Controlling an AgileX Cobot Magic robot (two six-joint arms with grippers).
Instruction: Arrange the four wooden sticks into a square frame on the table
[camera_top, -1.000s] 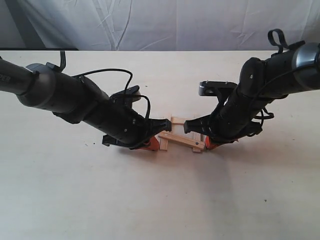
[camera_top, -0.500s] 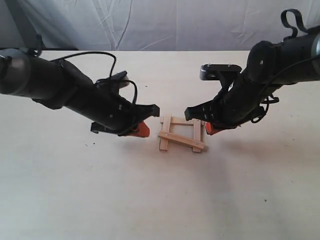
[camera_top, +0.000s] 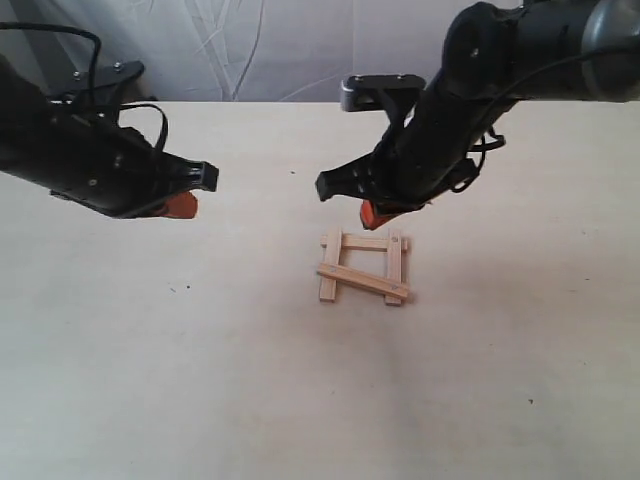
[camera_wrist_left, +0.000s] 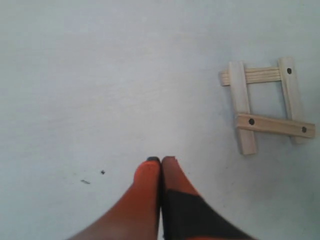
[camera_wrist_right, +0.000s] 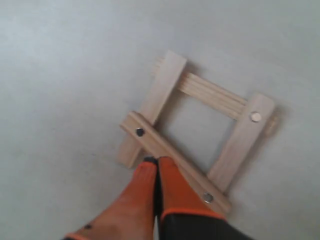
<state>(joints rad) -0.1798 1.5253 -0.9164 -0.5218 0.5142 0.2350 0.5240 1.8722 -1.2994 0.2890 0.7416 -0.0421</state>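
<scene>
The four wooden sticks lie as a small square frame (camera_top: 363, 281) on the table (camera_top: 200, 380), corners overlapping and ends sticking out, the near stick slightly skewed. My left gripper (camera_top: 183, 205) hovers well to the left of it, shut and empty. The left wrist view shows its orange fingertips (camera_wrist_left: 160, 160) pressed together over bare table, with the frame (camera_wrist_left: 274, 125) off to one side. My right gripper (camera_top: 368, 213) hangs just behind the frame, raised, shut and empty. Its fingertips (camera_wrist_right: 157, 160) overlap one stick of the frame (camera_wrist_right: 212, 93) in its wrist view.
A crumpled white cloth (camera_top: 300, 50) hangs behind the table's far edge. A few tiny dark specks (camera_top: 173, 289) mark the tabletop left of the frame.
Both arms have lifted away from the frame: the left gripper pulled far to the left, the right rose and drew back behind it. The frame stays put.
</scene>
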